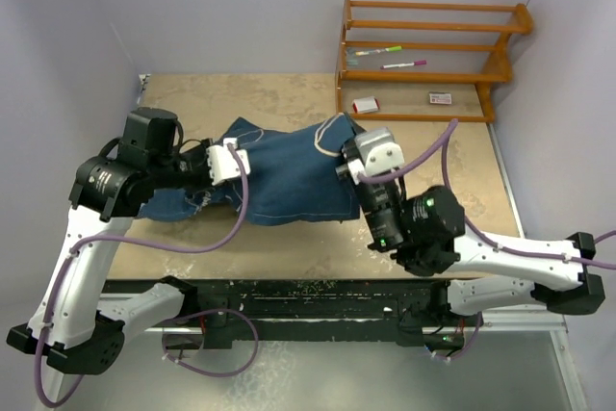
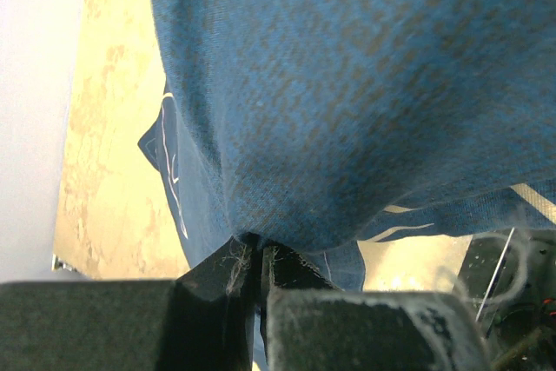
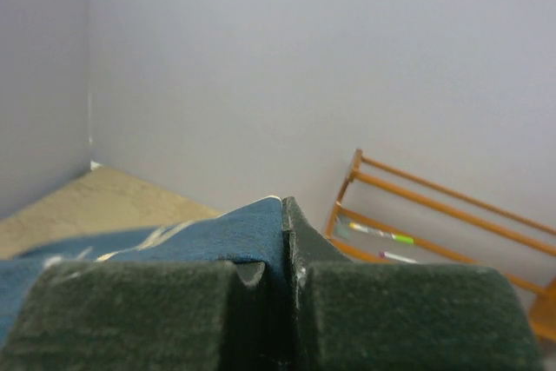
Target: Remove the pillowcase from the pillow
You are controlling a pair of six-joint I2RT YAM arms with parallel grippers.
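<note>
The pillowcase (image 1: pixel 279 175), dark navy-blue fabric with thin white line markings, lies spread and wrinkled between the left pincer (image 1: pixel 229 163) and the right pincer (image 1: pixel 348 156). Its left end is bunched against the closed left pincer, its right edge pinched in the closed right pincer and lifted to a peak. The pillow cannot be made out under the fabric

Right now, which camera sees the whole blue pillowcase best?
The top external view: it shows the whole pillowcase spread on the table between both arms. The left wrist view shows only close-up blue cloth above the left gripper. The right wrist view shows just a blue edge by the right gripper.
</note>
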